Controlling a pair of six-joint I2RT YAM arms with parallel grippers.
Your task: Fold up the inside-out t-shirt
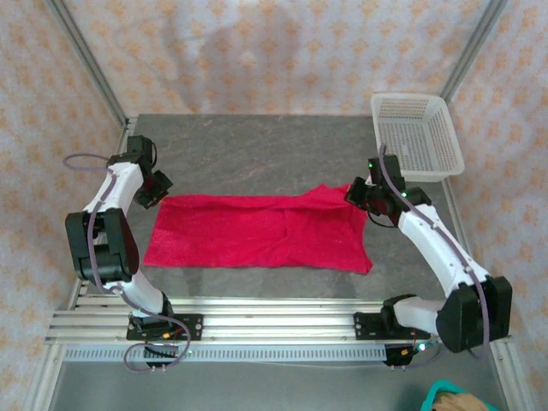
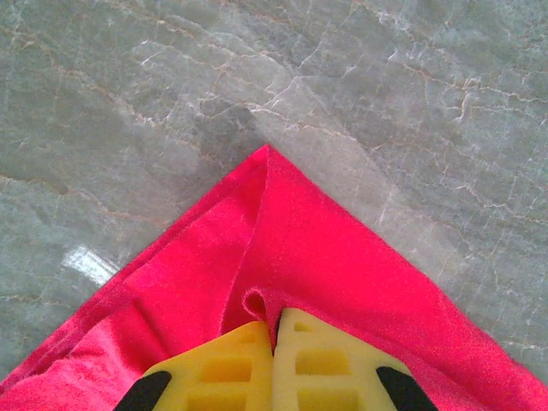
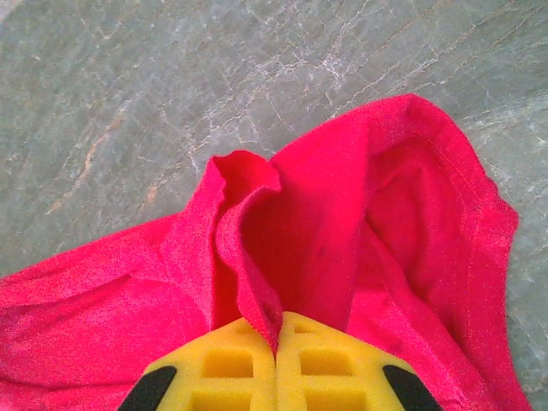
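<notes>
A pale backdrop [image 1: 282, 51] printed with small orange flowers closed in the far side and both flanks, framed by slanting grey metal posts [image 1: 86, 60]. The table [image 1: 257, 145] had a dark grey marbled top, and a soft glare patch [image 2: 86, 261] lay on it. Aluminium rails [image 1: 274, 324] ran along its near edge.

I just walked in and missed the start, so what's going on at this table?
Two robot arms are handling a red-pink t-shirt that lies in a long band across the grey table. The left gripper, jaws shut, pinches the shirt's far left corner. The right gripper, jaws shut, pinches a bunched fold at its far right end. A white mesh basket sits at the far right corner, apart from the shirt.
</notes>
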